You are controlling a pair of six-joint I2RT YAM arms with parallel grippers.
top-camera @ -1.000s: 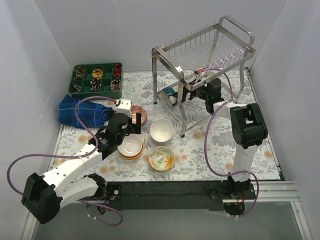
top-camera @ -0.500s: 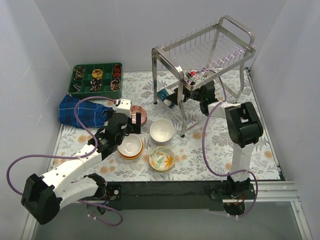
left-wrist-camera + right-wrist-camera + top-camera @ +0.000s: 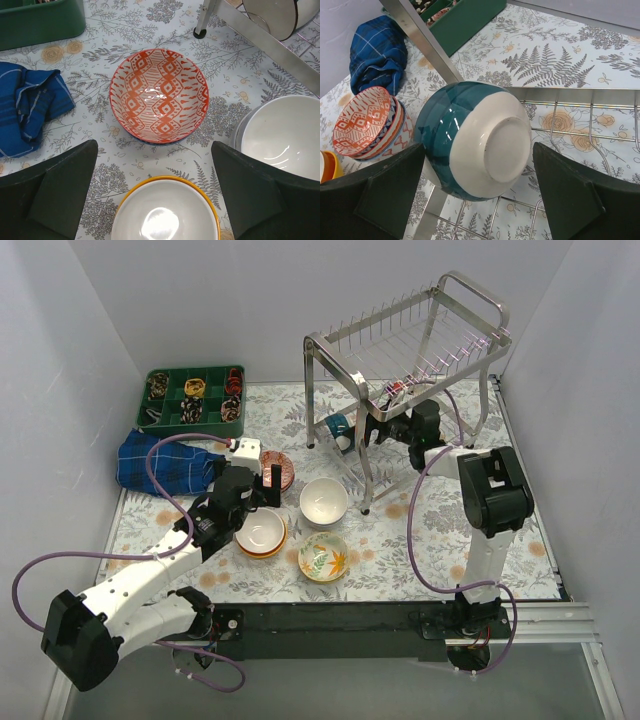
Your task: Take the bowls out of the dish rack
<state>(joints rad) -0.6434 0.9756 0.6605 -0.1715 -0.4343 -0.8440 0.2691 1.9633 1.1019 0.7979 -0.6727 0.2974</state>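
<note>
The steel dish rack (image 3: 410, 350) stands at the back right. A teal bowl (image 3: 338, 428) with a white base rests tilted on its lower wire shelf. My right gripper (image 3: 372, 426) reaches under the upper tier. In the right wrist view the gripper (image 3: 480, 195) is open, with the teal bowl (image 3: 475, 140) between its wide-apart fingers, base towards the camera. My left gripper (image 3: 265, 480) is open and empty above the mat. It hovers between the red-white bowl (image 3: 159, 95) and the orange bowl (image 3: 167, 210).
A white bowl (image 3: 324, 502) and a leaf-pattern bowl (image 3: 323, 557) sit on the floral mat in front of the rack. A green compartment tray (image 3: 193, 398) and a blue cloth (image 3: 160, 462) lie at the back left. A rack leg (image 3: 200, 30) is near the red-white bowl.
My right gripper pushed a little further left under the rack and came back, still around the teal bowl. The left arm has barely moved.
</note>
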